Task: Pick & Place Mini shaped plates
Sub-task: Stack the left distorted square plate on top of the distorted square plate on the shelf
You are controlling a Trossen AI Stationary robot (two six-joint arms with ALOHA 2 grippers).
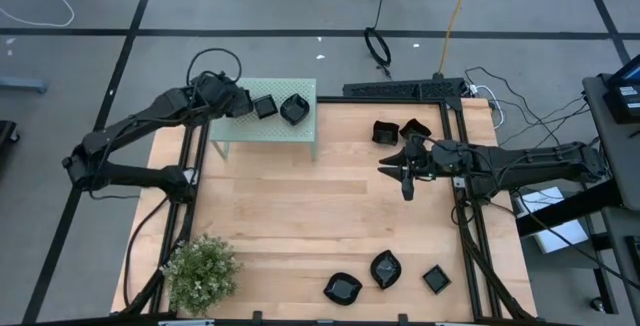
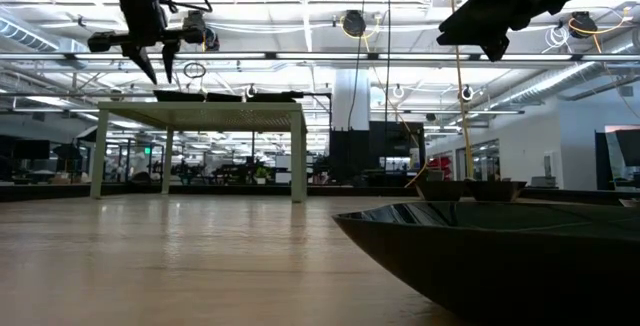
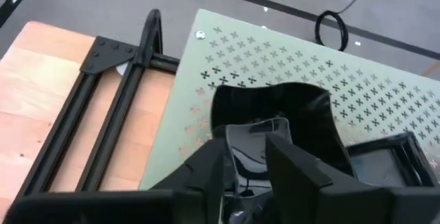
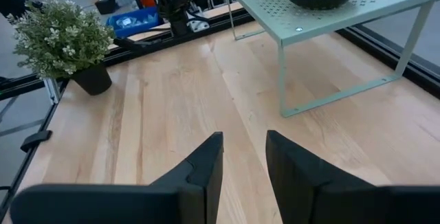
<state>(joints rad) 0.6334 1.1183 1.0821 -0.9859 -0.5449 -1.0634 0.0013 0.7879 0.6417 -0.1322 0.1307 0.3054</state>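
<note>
A pale green perforated stand point(image 1: 262, 131) stands at the table's far left. A square black plate point(image 1: 264, 106) and a rounder one point(image 1: 294, 109) lie on it. My left gripper point(image 1: 236, 100) hovers open just above the stand's top point(image 2: 157, 71). A glossy black plate point(image 3: 275, 110) lies on the stand under and beyond its fingertips. I see no touch. My right gripper point(image 1: 405, 173) is open and empty above the table's right middle, as its wrist view point(image 4: 244, 155) shows. Two plates point(image 1: 398, 130) lie beyond it. Three more point(image 1: 386, 269) lie near the front edge.
A potted plant point(image 1: 200, 271) stands at the table's near left corner. Black frame rails point(image 1: 465, 226) run along the table's left and right sides. In the low view, a plate point(image 2: 500, 256) close to the camera fills the near right.
</note>
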